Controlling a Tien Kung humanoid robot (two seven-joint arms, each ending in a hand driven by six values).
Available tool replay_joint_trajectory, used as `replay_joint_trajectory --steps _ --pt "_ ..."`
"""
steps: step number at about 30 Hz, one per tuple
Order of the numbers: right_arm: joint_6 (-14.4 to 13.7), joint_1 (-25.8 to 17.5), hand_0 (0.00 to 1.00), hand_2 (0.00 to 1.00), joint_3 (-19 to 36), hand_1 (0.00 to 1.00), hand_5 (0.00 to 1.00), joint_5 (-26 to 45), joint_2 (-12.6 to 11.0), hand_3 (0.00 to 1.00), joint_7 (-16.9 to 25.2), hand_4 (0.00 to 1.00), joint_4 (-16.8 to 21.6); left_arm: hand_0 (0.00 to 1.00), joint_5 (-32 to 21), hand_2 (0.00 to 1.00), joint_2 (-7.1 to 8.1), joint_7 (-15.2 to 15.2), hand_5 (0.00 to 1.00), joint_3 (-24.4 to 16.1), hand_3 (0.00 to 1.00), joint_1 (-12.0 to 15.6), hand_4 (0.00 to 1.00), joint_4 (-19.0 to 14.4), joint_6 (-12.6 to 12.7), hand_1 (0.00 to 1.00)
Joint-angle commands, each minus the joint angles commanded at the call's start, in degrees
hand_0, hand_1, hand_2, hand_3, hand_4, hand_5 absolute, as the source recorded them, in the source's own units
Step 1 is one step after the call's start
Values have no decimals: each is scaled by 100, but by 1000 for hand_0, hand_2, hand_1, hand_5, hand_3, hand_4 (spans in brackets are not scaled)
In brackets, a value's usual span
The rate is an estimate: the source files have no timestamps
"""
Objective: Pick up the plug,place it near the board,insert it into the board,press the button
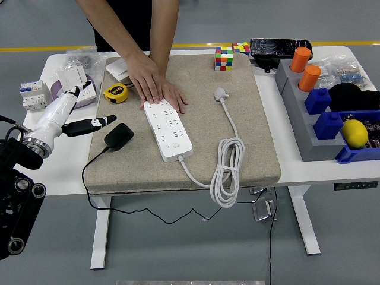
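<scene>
A black plug adapter (119, 135) lies on the beige mat (255, 148) at its left edge, its thin black cord trailing off the table's front. The white power board (168, 129) sits mid-mat, its button (176, 145) near the front end. The board's own white cord (227, 172) coils to the right and ends in a white plug (221, 94). My left hand (80, 116) hovers just left of the black plug, fingers spread and holding nothing. A person's hand (155, 84) presses flat on the board's far end.
A yellow tape measure (116, 92) lies at the mat's far left corner. White electrical parts (34, 95) sit at the far left. A Rubik's cube (224, 59) stands at the back. Grey and blue bins (323, 119) with orange cylinders and a lemon fill the right.
</scene>
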Motion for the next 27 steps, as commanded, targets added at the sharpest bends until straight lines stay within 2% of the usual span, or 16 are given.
replay_joint_trajectory --steps 7,13,21,27 --pt "-33 -4 916 793 -81 822 998 25 2 829 5 998 -21 998 -52 998 44 29 739 461 998 -421 998 492 71 998" --pt "-58 14 910 794 -118 821 998 30 -16 827 27 998 -22 998 23 998 63 -14 739 912 998 -805 998 1114 273 998" --pt "-75 4 903 791 -153 819 993 46 -11 824 36 998 -39 998 87 998 18 5 731 1294 998 -1048 998 1877 359 998" --pt "-82 4 900 790 -150 817 990 51 -10 822 45 998 -48 998 174 998 26 69 729 1545 998 -1054 998 2111 392 998"
